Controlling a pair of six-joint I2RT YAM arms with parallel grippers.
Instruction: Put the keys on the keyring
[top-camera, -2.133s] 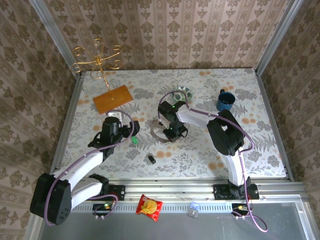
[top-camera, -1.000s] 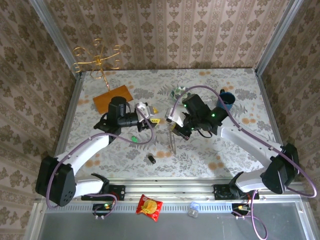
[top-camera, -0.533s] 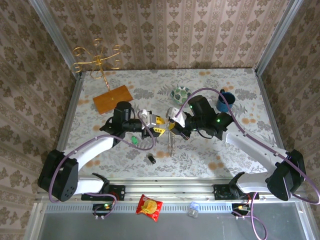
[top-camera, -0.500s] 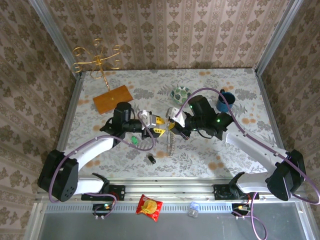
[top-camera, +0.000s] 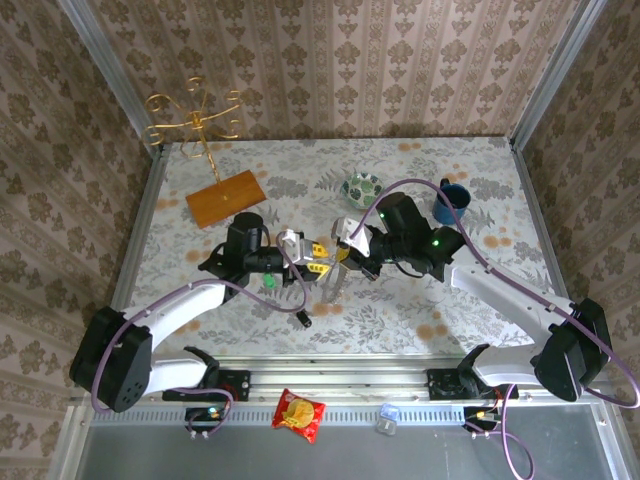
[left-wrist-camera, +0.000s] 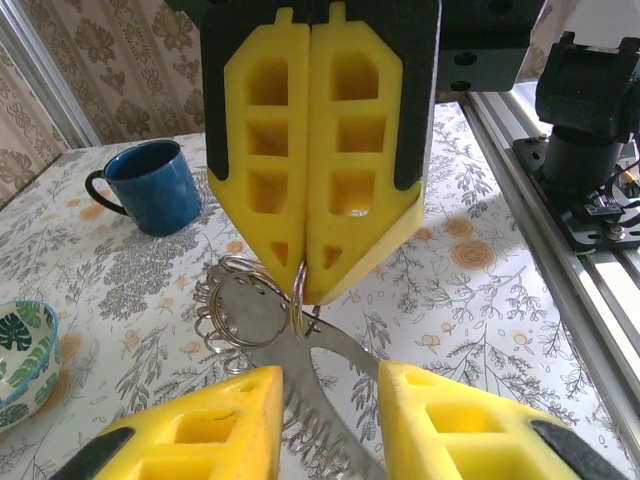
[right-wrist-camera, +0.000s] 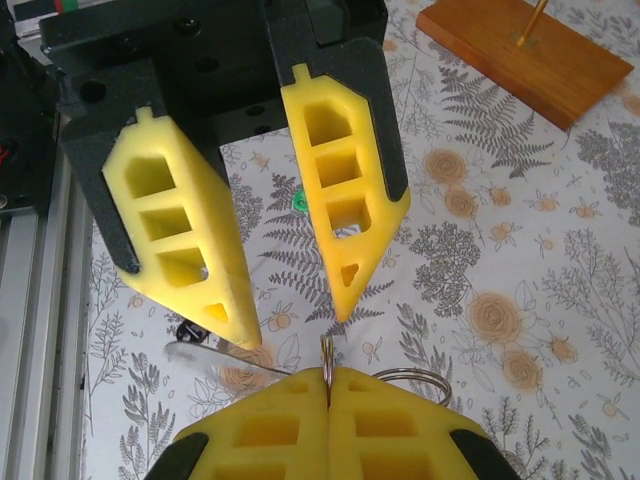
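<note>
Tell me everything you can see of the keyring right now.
The keyring looks like silvery metal: several overlapping wire loops joined to a flat strip. It is held off the table, one thin ring pinched edge-on in the shut right gripper, and the strip runs down just beyond the open fingertips of the left gripper.

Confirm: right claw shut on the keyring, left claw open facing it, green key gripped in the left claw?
No. The green key lies on the table beside the left arm, not in the left claw, which is empty; the top external view shows it. The rest stands: right claw shut on the keyring, left claw open facing it.
</note>
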